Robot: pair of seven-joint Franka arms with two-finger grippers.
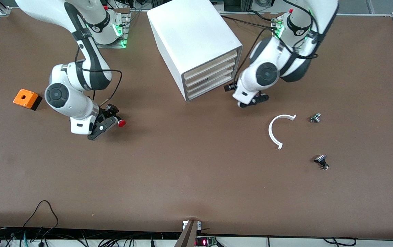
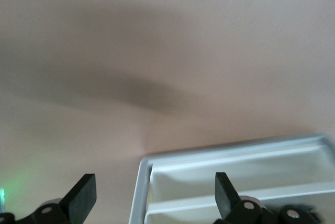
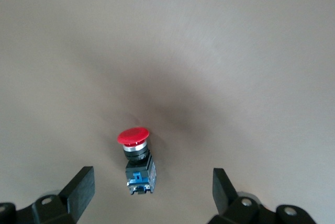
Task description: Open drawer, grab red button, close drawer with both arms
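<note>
Two grippers show, and we find both with fingers spread and nothing held. Our right gripper point(image 1: 109, 124) hovers well above the brown desk point(image 1: 189, 164) toward the right arm's end, and the button point(image 1: 122, 123) lies on the desk below its fingertips, red cap pointing away from the gripper. In the right wrist view the button point(image 3: 137, 158) lies on its side between the two black fingers point(image 3: 78, 190) and a little ahead of them, touching neither, its black-and-blue body toward the gripper.

Our left gripper point(image 1: 251, 102) hangs just beside the front corner of the white cabinet point(image 1: 193, 44). All four drawers sit flush in the cabinet's face, the lowest drawer point(image 1: 208, 90) included. In the left wrist view the left gripper's fingers point(image 2: 84, 197) stand wide apart, with the cabinet's corner and two slat fronts point(image 2: 235, 182) between them; we cannot tell whether a finger touches it.

Past the right gripper, toward the desk's edge, an orange box point(image 1: 27, 98) stands. Below the left gripper lie a white curved strip point(image 1: 274, 132) and two small metal parts point(image 1: 315, 118), well apart from it
</note>
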